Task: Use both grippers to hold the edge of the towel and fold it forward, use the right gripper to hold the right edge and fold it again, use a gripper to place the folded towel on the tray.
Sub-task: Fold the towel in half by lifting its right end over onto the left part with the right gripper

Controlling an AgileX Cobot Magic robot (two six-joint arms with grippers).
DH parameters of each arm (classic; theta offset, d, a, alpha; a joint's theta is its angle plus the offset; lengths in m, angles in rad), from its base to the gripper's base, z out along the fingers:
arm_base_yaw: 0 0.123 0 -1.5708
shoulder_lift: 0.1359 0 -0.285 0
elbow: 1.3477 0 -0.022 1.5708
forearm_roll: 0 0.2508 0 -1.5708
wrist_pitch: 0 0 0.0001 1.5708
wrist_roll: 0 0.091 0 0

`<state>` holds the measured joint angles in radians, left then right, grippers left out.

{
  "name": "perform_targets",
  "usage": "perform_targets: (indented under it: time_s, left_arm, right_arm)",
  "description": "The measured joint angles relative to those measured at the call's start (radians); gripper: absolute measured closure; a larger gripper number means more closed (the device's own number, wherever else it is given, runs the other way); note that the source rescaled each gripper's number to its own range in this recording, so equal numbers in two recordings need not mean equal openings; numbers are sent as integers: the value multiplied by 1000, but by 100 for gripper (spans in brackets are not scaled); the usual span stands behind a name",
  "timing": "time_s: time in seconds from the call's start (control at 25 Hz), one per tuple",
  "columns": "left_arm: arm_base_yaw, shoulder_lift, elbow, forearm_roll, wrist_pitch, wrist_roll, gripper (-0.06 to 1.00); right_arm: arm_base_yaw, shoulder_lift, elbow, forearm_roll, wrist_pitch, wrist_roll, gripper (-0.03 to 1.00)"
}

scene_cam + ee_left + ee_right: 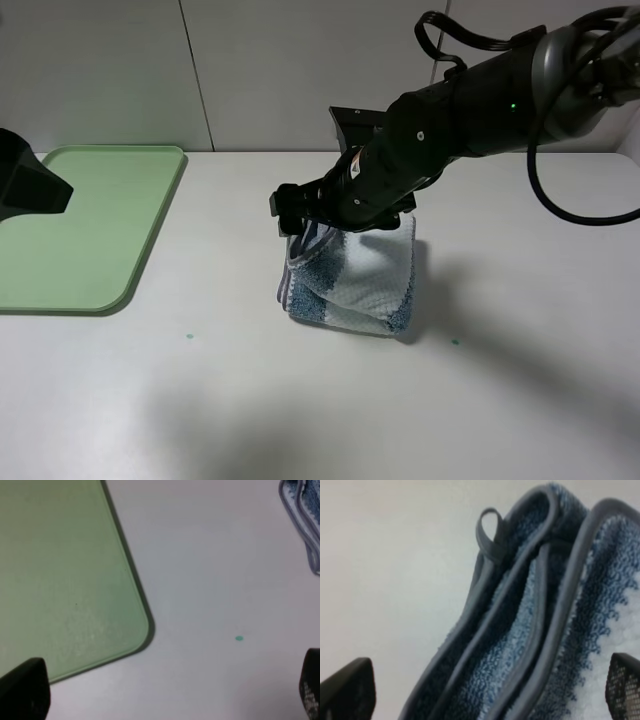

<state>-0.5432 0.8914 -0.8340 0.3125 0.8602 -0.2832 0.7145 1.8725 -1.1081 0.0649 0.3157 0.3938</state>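
The left gripper (167,689) was found over a corner of the tray (90,220), its fingers spread wide and empty. To the right, well apart from the tray, the towel (355,285) lay folded in a loose bundle on the surface (230,400). The right gripper (298,212) was held over the towel's tray-ward side — fingers set wide, with the stacked hem (540,630) and corner loop (490,535) between them and nothing clamped. The cloth was judged light, soft and limp — liable to unfold. All layers should be pinched together at the hemmed side.
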Motion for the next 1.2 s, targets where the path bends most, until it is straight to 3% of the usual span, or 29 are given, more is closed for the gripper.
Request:
perform_targets:
  time_s: [0.48,1.2]
  left_arm:
    - [0,0,0,0,0,0,-5]
    - [0,0,0,0,0,0,-5]
  right_arm:
    - [39,0,0,4,-1,0,-3]
    - [216,1,0,22,-52,0,-3]
